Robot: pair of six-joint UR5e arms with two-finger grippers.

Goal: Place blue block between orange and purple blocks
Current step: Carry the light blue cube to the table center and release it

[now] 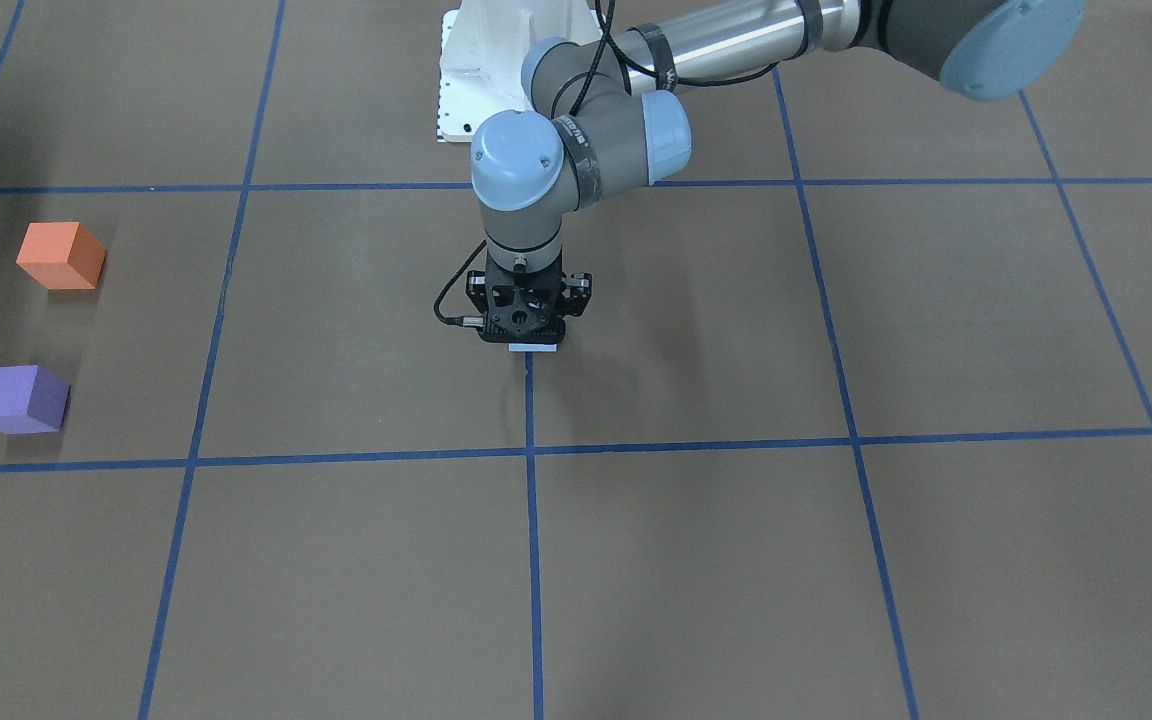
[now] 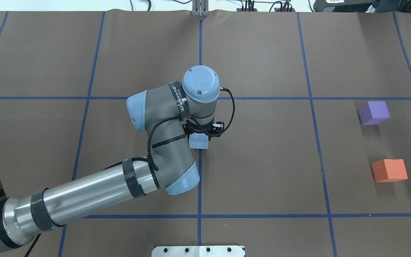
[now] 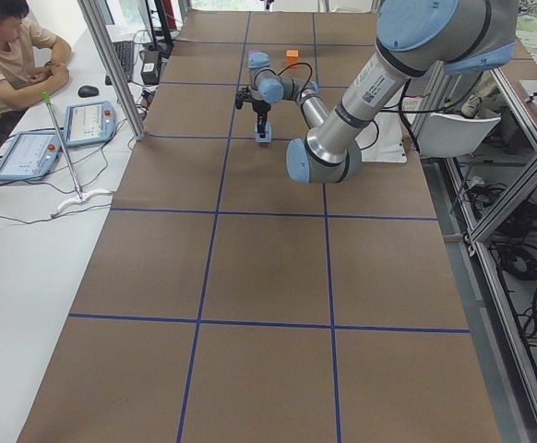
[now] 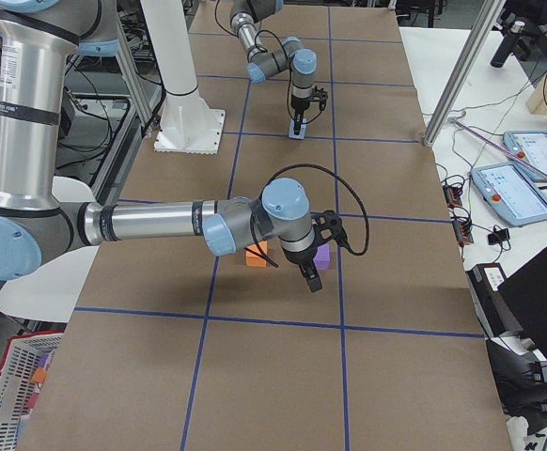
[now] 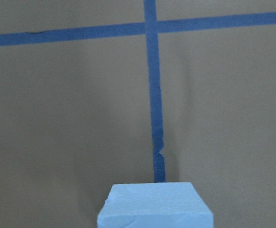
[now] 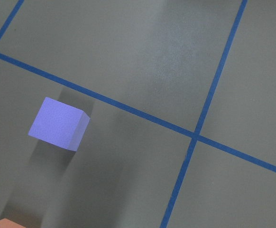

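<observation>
The light blue block (image 2: 198, 142) lies at the table's middle on a blue tape line. My left gripper (image 1: 533, 338) points straight down onto it. I cannot tell if its fingers grip. The block fills the bottom of the left wrist view (image 5: 154, 205). The orange block (image 2: 389, 170) and the purple block (image 2: 373, 112) stand apart at the far right, with a gap between them. My right gripper (image 4: 308, 277) hovers near these two blocks and shows only in the exterior right view and at the top edge of the exterior left view. The right wrist view shows the purple block (image 6: 57, 124).
Blue tape lines divide the brown table cover into a grid. The white robot base plate (image 2: 198, 251) sits at the near edge. An operator (image 3: 10, 55) sits beside the table with tablets (image 3: 89, 122) and cables.
</observation>
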